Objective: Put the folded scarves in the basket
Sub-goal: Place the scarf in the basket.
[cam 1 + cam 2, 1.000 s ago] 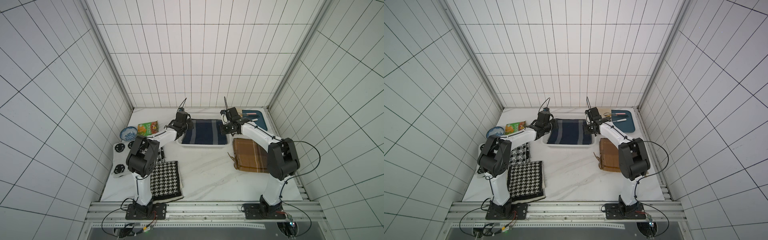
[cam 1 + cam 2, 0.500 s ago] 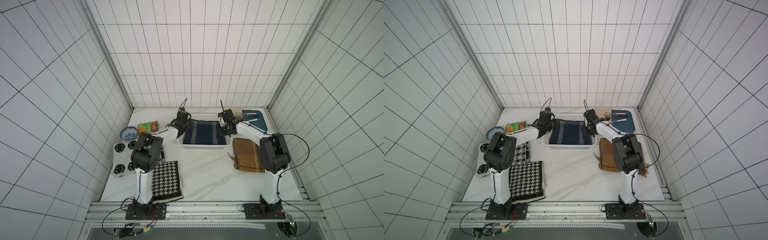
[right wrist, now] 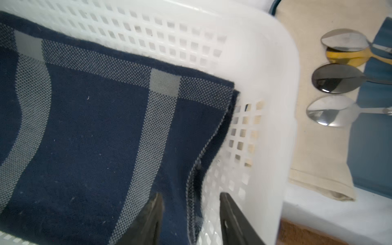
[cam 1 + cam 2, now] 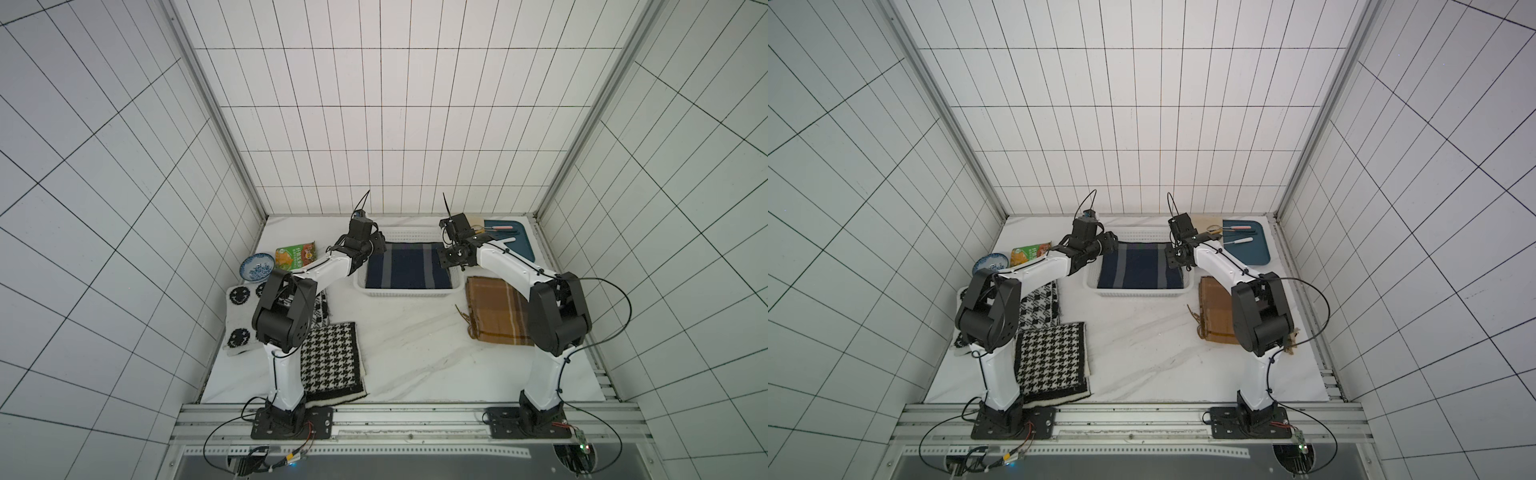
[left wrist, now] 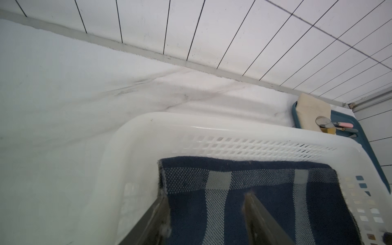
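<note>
Seeing folded navy striped woven scarf (image 4: 408,269) in white perforated plastic basket (image 4: 409,293): prob. soft, light, I'd pinch edges; left gripper (image 5: 205,197) & right gripper (image 3: 190,194) parted, empty.

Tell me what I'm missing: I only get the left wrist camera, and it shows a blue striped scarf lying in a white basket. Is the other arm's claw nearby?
Observer: Yes, the right claw hangs open over the blue scarf's right edge, by the basket wall.
Operator: Are there other scarves?
Observer: A brown checked scarf lies on the table to the basket's right.
Operator: Any more?
Observer: A black-and-white scarf lies left, near the table's front edge.
</note>
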`<move>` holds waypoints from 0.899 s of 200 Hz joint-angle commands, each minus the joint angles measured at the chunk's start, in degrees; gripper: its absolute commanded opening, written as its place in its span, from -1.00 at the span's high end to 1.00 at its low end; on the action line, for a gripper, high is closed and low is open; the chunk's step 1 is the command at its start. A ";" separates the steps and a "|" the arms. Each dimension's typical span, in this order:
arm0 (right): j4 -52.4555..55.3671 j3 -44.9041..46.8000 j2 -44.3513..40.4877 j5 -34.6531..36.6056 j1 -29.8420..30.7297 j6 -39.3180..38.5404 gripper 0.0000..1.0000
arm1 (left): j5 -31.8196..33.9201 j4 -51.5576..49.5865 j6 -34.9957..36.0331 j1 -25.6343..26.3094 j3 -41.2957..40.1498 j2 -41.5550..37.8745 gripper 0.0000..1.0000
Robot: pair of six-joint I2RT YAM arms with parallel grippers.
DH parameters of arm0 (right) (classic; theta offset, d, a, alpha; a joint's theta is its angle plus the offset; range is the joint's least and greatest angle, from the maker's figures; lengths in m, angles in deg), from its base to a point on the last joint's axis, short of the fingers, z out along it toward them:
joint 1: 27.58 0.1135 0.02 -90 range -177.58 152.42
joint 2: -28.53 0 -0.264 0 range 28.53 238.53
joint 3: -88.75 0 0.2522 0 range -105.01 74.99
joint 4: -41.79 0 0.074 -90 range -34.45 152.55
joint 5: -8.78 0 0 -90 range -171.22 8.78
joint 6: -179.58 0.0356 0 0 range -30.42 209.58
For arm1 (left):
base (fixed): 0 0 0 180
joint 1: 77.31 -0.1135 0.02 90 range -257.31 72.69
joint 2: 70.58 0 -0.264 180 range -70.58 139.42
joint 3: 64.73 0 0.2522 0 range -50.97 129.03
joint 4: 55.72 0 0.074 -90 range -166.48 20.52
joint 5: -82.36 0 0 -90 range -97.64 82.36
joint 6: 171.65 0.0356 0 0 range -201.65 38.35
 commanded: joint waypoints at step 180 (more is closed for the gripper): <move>-4.50 13.29 -22.19 -7.57 9.90 2.28 0.20 | -4.08 -1.68 -2.21 1.95 -12.34 -20.49 0.03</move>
